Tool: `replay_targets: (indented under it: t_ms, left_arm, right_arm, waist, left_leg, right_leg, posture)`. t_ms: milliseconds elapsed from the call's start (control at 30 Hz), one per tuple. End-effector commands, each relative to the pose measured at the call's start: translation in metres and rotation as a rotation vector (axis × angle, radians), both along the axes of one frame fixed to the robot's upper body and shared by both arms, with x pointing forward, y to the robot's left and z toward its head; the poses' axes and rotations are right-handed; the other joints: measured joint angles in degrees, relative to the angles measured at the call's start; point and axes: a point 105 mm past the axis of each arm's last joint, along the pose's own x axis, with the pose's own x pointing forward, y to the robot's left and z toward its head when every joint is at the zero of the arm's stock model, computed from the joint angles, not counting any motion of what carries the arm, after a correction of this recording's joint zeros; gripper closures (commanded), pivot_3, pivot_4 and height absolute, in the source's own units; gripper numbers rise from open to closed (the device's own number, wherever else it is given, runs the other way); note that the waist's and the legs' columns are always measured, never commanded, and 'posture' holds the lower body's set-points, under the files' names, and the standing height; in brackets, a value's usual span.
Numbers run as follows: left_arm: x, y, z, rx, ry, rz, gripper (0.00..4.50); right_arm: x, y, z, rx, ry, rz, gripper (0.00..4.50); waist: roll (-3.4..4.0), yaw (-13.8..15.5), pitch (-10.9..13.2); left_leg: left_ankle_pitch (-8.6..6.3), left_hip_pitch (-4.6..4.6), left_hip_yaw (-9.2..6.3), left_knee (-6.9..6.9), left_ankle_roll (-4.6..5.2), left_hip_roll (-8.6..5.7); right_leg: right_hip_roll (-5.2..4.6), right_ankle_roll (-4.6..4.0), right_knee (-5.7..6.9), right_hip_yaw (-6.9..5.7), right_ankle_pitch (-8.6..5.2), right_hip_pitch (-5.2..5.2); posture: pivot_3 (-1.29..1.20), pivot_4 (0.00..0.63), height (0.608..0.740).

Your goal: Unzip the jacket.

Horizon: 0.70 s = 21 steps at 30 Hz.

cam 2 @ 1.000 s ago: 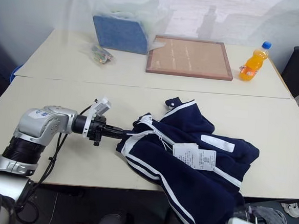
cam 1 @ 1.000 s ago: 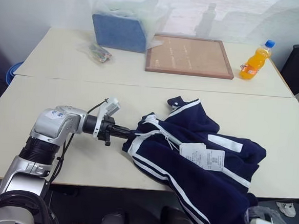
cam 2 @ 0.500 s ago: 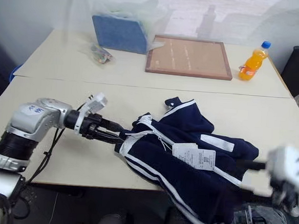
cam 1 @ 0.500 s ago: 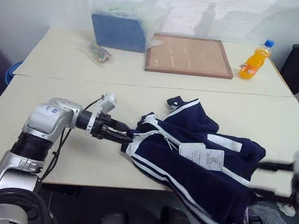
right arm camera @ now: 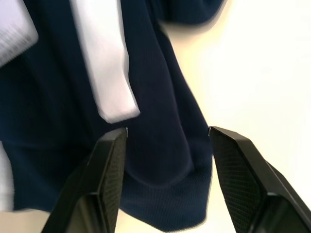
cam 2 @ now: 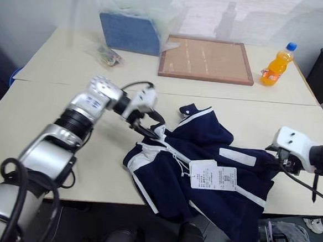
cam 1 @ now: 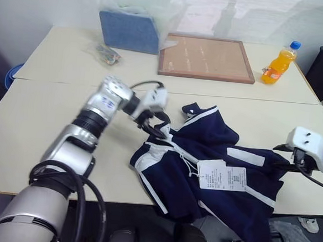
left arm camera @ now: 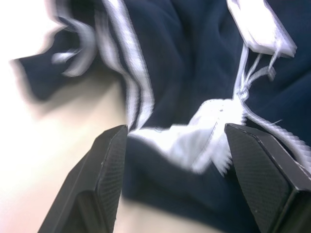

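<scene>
The navy track jacket (cam 1: 213,174) lies crumpled on the near counter (cam 1: 49,135), one end hanging over the front edge; the left gripper (left arm camera: 172,145) stands open over its white-trimmed collar; the right gripper (right arm camera: 167,141) is open too, straddling the jacket's dark right edge beside a white pocket strip (right arm camera: 109,73).

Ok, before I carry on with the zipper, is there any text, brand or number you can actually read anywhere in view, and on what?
No text here reads clearly.
White paper tags on the jacket: dark print, too small to read.
Orange bottle: label too small to read.
Cork board: faint rows of marks, unreadable.
Small packet near the blue bag: nothing readable.
</scene>
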Motion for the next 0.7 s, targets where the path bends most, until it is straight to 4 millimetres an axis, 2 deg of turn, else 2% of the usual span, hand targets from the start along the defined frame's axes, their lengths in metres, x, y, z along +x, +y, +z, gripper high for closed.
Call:
replay_targets:
  t_ms: [33,133,233,267,367,467,600,700]
  left_arm:
    - [0.009,-0.006,-0.006,0.122,-0.191,-0.073,1.15]
    - [0.015,-0.010,-0.013,0.170,-0.254,-0.077,1.15]
    - [0.018,-0.010,-0.015,0.177,-0.269,-0.069,1.12]
    - [0.019,-0.010,-0.015,0.169,-0.263,-0.059,1.12]
    - [0.019,-0.003,-0.016,0.182,-0.257,-0.058,1.66]
    - [0.020,0.005,-0.019,0.189,-0.245,-0.046,2.54]
    - [0.018,0.013,-0.023,0.185,-0.218,-0.038,3.72]
    - [0.019,0.027,-0.028,0.183,-0.191,0.003,4.14]
  right_arm:
    - [0.004,-0.009,-0.007,-0.046,0.045,0.011,1.74]
    - [0.008,-0.009,-0.009,-0.040,0.063,0.020,1.74]
    - [0.011,-0.008,-0.012,-0.033,0.069,0.021,2.32]
    - [0.012,-0.007,-0.012,-0.028,0.067,0.024,2.68]
    - [0.015,-0.002,-0.013,-0.026,0.061,0.038,3.57]
    - [0.022,0.003,-0.011,-0.033,0.044,0.056,4.49]
    - [0.030,0.007,-0.009,-0.045,0.022,0.071,4.50]
    - [0.044,0.015,-0.006,-0.055,-0.010,0.080,4.50]
  waist:
    - [0.00,-0.39,0.00]
    - [0.01,-0.74,0.00]
    - [0.01,-0.77,0.00]
    - [0.02,-0.78,0.00]
    - [0.02,-0.79,0.00]
    - [0.03,-0.87,-0.01]
    - [0.04,-1.15,-0.02]
    - [0.05,-1.84,-0.02]
  left_leg:
    - [0.00,-0.04,0.02,0.00,0.00,0.00]
    - [0.01,-0.21,0.02,0.14,0.00,0.01]
    - [0.01,-0.21,-0.01,0.31,0.01,0.03]
    - [0.01,-0.21,-0.01,0.32,0.01,0.03]
    - [0.01,-0.21,-0.02,0.36,0.01,0.04]
    - [0.01,-0.21,-0.02,0.39,0.01,0.05]
    - [0.01,-0.17,-0.01,0.39,0.01,0.08]
    - [0.01,-0.16,0.00,0.40,0.01,0.09]
  right_leg:
    - [0.00,0.00,0.03,0.01,0.00,-0.07]
    - [-0.02,0.00,0.19,0.03,0.00,-0.25]
    - [-0.04,0.01,0.30,0.04,0.01,-0.21]
    - [-0.06,0.02,0.32,0.05,0.01,-0.22]
    - [-0.06,0.02,0.36,0.05,0.01,-0.21]
    - [-0.06,0.02,0.39,0.06,0.01,-0.22]
    - [-0.04,0.02,0.45,0.07,0.01,-0.22]
    - [-0.03,0.02,0.46,0.09,0.01,-0.22]
  posture:
    - [0.00,0.150,0.740]
    - [0.00,0.150,0.740]
    - [0.00,0.150,0.740]
    - [0.00,0.150,0.740]
    - [0.00,0.150,0.740]
    - [0.00,0.150,0.740]
    - [0.00,0.150,0.740]
    - [0.00,0.150,0.740]
